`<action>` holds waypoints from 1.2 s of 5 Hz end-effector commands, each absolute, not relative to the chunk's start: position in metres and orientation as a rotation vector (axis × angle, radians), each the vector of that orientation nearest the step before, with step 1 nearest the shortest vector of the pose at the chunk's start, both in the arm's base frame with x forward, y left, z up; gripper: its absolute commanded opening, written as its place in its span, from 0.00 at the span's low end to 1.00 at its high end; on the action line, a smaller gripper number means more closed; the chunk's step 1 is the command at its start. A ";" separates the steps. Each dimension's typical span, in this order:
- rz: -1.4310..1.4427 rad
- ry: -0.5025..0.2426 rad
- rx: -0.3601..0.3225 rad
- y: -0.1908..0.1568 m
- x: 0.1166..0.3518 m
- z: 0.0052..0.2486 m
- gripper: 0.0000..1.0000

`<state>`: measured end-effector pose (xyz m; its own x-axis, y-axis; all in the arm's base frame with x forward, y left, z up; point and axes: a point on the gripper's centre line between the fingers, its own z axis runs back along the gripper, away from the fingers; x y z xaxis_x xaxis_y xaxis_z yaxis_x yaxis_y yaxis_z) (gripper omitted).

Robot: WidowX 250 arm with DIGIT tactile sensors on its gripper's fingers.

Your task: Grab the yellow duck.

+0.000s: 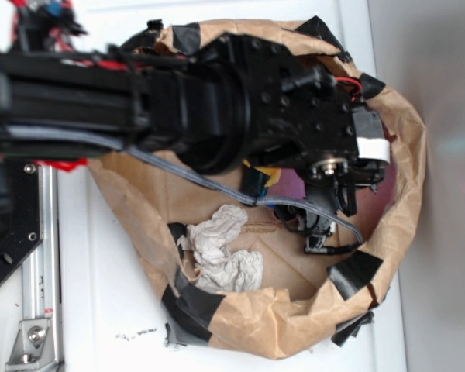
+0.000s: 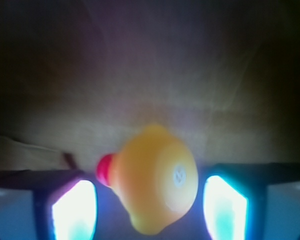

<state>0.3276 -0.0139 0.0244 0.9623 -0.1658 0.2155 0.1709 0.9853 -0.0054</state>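
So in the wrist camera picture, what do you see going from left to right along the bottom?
Glowing left finger of the tool, then the small red-orange beak, then the smooth yellow rubber duck, then the glowing right finger.

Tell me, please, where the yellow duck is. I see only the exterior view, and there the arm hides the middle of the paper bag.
Observer: In the wrist view the yellow duck sits between the two fingers, one on each side.
Operator: Do the fingers press on it?
Observer: They are very near, but the view is blurred. I cannot tell if they touch.
Operator: How does it lie?
Observer: Its underside faces the camera, and the red beak points toward the finger at the picture's left.
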 end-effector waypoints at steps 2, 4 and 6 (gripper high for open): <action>-0.150 -0.264 -0.015 -0.007 0.351 0.031 0.00; -0.071 -0.351 -0.102 0.014 0.311 0.130 0.00; -0.048 -0.249 -0.129 0.013 0.286 0.170 0.00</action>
